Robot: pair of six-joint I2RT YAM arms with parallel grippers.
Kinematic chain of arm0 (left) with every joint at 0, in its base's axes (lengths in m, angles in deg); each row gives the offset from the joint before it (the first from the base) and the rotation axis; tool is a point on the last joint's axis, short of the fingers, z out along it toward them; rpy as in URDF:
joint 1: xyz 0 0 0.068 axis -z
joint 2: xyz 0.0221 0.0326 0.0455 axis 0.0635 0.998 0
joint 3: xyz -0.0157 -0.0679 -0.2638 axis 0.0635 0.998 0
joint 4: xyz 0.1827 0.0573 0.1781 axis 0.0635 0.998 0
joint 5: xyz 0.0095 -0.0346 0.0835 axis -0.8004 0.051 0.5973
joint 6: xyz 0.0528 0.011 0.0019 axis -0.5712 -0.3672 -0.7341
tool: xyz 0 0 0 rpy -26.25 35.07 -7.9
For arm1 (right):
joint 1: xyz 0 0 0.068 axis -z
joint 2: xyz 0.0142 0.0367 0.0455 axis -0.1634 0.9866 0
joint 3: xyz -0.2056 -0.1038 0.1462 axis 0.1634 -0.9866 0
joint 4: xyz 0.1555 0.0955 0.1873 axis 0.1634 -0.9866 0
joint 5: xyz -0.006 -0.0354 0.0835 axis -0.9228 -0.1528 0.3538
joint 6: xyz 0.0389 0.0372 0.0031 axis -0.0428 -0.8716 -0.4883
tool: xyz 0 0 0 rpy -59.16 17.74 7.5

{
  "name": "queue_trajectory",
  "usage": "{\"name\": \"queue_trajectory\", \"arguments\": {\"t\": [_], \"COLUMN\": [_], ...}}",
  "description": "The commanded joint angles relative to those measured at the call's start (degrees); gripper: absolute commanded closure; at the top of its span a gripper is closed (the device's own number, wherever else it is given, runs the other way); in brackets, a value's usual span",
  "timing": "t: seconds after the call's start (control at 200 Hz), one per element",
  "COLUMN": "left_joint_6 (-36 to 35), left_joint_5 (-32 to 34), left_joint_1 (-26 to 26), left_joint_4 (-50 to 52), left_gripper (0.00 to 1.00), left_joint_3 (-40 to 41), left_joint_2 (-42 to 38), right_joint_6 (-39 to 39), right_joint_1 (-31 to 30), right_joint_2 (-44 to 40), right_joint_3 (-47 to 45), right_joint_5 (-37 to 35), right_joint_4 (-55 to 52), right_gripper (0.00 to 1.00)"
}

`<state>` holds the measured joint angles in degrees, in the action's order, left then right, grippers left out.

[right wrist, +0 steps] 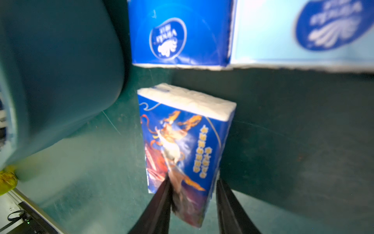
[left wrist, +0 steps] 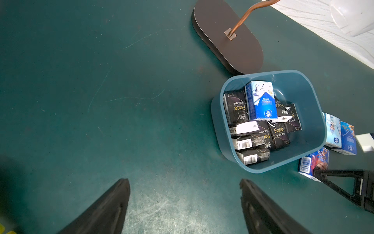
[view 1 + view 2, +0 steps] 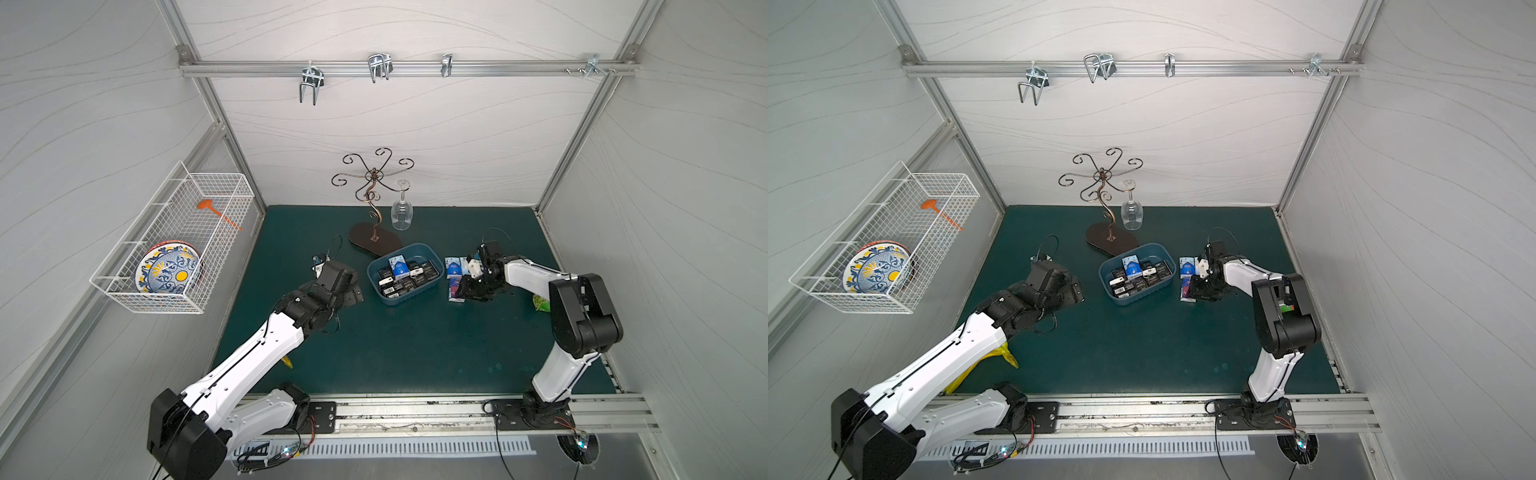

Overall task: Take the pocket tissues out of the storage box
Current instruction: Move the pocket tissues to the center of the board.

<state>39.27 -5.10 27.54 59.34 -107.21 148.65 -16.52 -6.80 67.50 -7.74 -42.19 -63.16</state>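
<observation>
The blue storage box point(image 3: 432, 253) sits mid-table and holds several pocket tissues point(image 3: 405, 274), mostly black, with one blue-white pack point(image 2: 261, 101) on top. Right of the box, two light-blue packs point(image 3: 455, 267) lie on the mat. A picture-printed pack point(image 1: 182, 141) stands tilted on the mat between the fingers of my right gripper point(image 1: 193, 182). The jaws stand apart: one finger overlaps the pack and a thin gap shows at the other. My left gripper point(image 2: 184, 181) hovers open and empty over bare mat left of the box.
A copper glass stand point(image 3: 376, 241) with a hanging wine glass point(image 3: 402, 214) stands just behind the box. A green snack bag point(image 3: 541, 303) lies behind my right arm. A yellow object point(image 3: 1000, 357) lies under my left arm. A white wire basket point(image 3: 166, 249) hangs on the left wall.
</observation>
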Motion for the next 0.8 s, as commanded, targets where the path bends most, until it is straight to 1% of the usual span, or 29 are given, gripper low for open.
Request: {"name": "queue_trajectory", "arguments": {"t": [0.0, 0.255, 0.545, 0.61, 0.795], "left_joint_6": [-0.44, -0.35, -0.27, -0.27, -0.18], "left_joint_5": [1.25, 1.41, 1.6, 1.59, 1.88], "left_joint_1": [0.02, 0.02, 0.02, 0.04, 0.02], "left_joint_4": [0.02, 0.27, 0.43, 0.36, 0.45], "left_gripper": [0.11, 0.11, 0.11, 0.11, 0.11], "left_joint_3": [-2.46, -2.54, -2.46, -2.46, -2.46], "left_joint_2": [-1.1, -1.3, -1.38, -1.22, -1.31], "right_joint_6": [0.22, -0.81, -1.69, -1.36, -0.65], "right_joint_1": [-0.27, -0.2, 1.24, 1.5, 1.7], "right_joint_2": [0.83, -3.14, -2.07, -1.03, 1.43], "right_joint_3": [1.2, 1.6, 2.16, 2.6, 3.14], "right_joint_5": [-1.92, -0.99, 0.16, 0.51, 0.57], "right_joint_4": [-2.0, -1.59, 0.25, 0.37, 0.79], "right_gripper": [0.57, 0.51, 0.5, 0.53, 0.66]}}
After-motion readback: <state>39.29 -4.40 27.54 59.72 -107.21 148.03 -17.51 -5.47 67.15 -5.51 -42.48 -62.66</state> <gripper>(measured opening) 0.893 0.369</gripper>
